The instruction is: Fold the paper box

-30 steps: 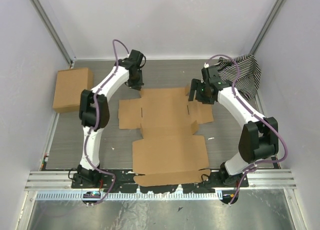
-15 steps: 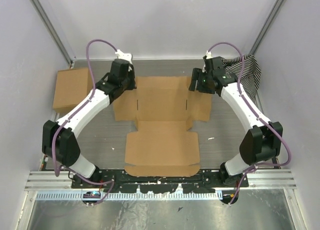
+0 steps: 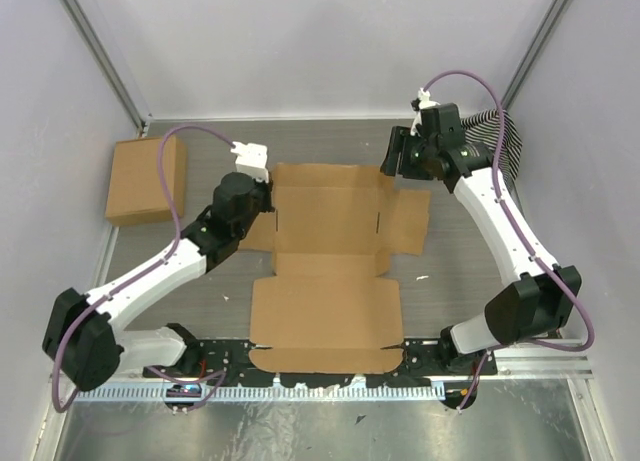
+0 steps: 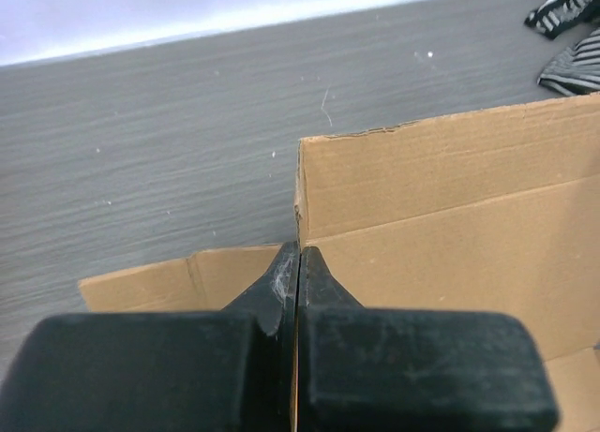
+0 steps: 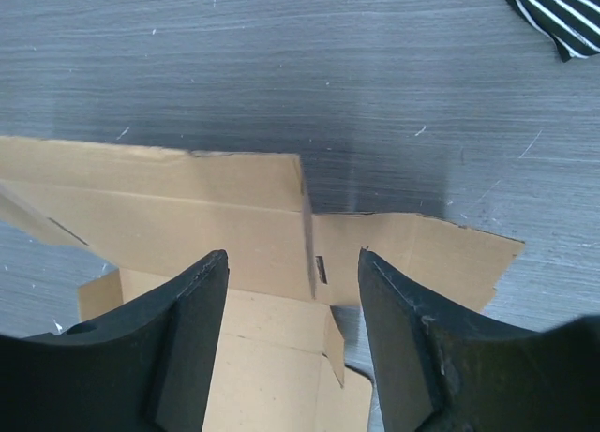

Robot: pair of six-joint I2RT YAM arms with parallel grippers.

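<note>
Left fingers (image 4: 277, 284) clenched, seemingly pinching the raised far flap of the paper box (image 3: 325, 311). Right fingers (image 5: 199, 305) spread, straddling its right end.

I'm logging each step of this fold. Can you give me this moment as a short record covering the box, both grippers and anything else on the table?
paper box: mostly flat on the table, far panel raised
left gripper: shut, pinching the raised panel's left end
right gripper: open, jaws either side of the panel's right end, not gripping
formed cardboard box: far left, apart from the sheet
striped cloth: far right corner
</note>
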